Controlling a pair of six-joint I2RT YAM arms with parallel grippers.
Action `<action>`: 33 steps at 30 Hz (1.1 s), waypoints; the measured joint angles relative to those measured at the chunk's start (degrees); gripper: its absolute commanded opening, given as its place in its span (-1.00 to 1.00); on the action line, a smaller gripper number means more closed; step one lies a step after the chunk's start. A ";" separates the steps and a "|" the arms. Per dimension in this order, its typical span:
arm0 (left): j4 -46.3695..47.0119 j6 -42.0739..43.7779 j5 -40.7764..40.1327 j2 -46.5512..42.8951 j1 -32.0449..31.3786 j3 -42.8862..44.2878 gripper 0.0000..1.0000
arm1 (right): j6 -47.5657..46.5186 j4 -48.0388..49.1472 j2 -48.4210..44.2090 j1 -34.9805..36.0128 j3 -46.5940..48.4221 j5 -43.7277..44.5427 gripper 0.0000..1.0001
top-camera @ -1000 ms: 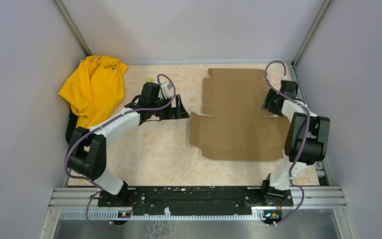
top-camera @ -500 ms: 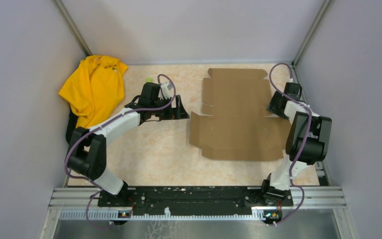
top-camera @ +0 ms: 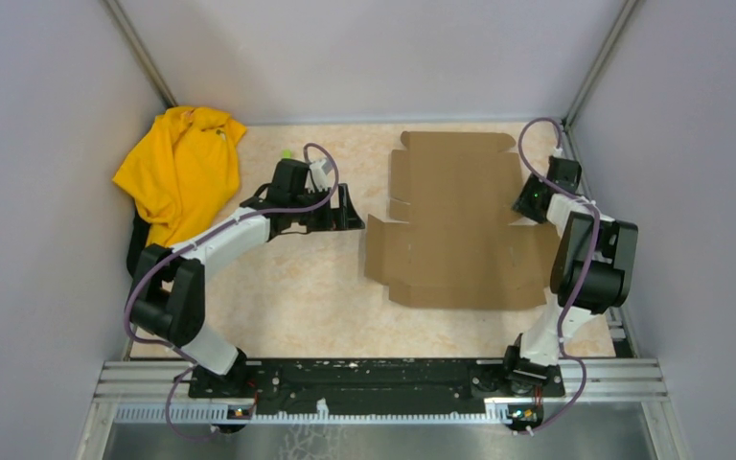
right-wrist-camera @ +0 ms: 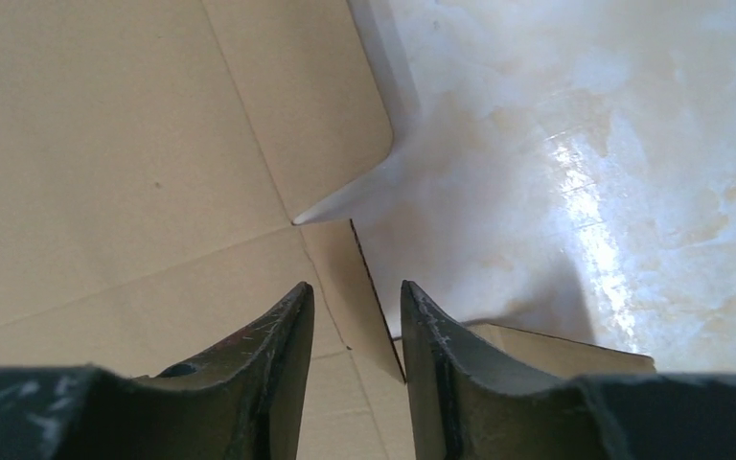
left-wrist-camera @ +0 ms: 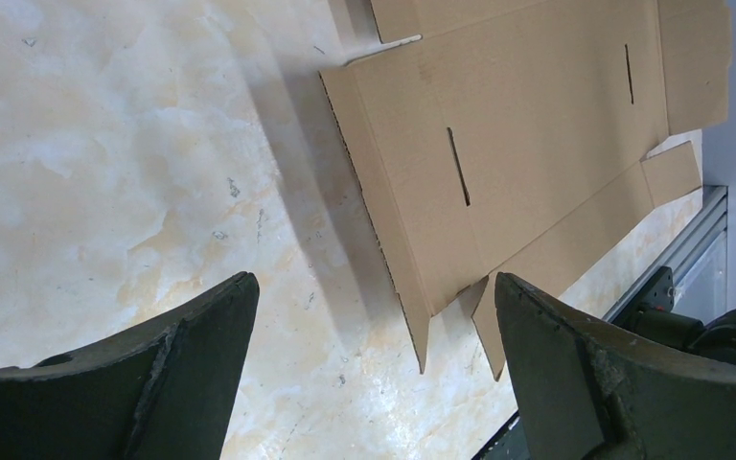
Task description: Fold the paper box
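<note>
At the far left, a yellow garment [top-camera: 177, 172] lies crumpled against the wall, partly on the marbled table [top-camera: 297, 287]. Next we see the left arm reaching toward the middle of the table. The left gripper [top-camera: 353, 208] is spread wide and holds nothing. It hangs just beside the left edge of the paper box [top-camera: 455, 230] without touching it. In the left wrist view, both dark fingers [left-wrist-camera: 201, 335] frame bare table and the near left corner of the cardboard, where a narrow slot [left-wrist-camera: 457, 166] is cut into a panel.

The paper box lies unfolded and flat on the right half of the table, a brown die-cut sheet with its flaps and tabs spread out. It reaches from near the back edge to well past the middle of the table.

At the right, the right gripper [right-wrist-camera: 355, 295] sits over the sheet's right edge, at a notch between two flaps. Its fingers stand close together with a thin gap. A slightly raised flap edge runs into that gap, and we cannot tell whether they pinch it.
</note>
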 measured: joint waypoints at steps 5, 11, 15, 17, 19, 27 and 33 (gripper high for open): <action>-0.48 0.24 -0.02 -0.02 0.00 0.00 0.97 | 0.66 0.46 0.00 0.20 0.00 -1.88 -0.71; -0.44 0.39 -0.11 -0.57 0.00 -0.44 0.98 | 0.55 0.94 0.00 2.14 0.00 -2.16 -0.86; -0.44 0.39 -0.26 -1.27 0.00 -1.60 0.97 | -0.59 0.81 0.00 5.40 0.07 -0.26 -0.88; -0.42 0.39 -0.31 -1.42 0.00 -2.14 0.97 | -1.11 0.22 0.00 7.65 0.07 0.66 -0.88; -0.42 0.39 -0.35 -1.84 0.00 -2.93 0.98 | -1.46 -0.20 0.00 9.66 0.13 1.20 -0.88; -0.85 0.35 -0.70 -4.42 0.00 -4.07 0.97 | -3.45 -1.73 0.00 14.91 0.94 3.45 -0.89; -1.01 0.42 -1.79 -8.26 0.02 -4.85 0.97 | -5.70 -3.67 1.20 20.70 2.93 6.01 -0.90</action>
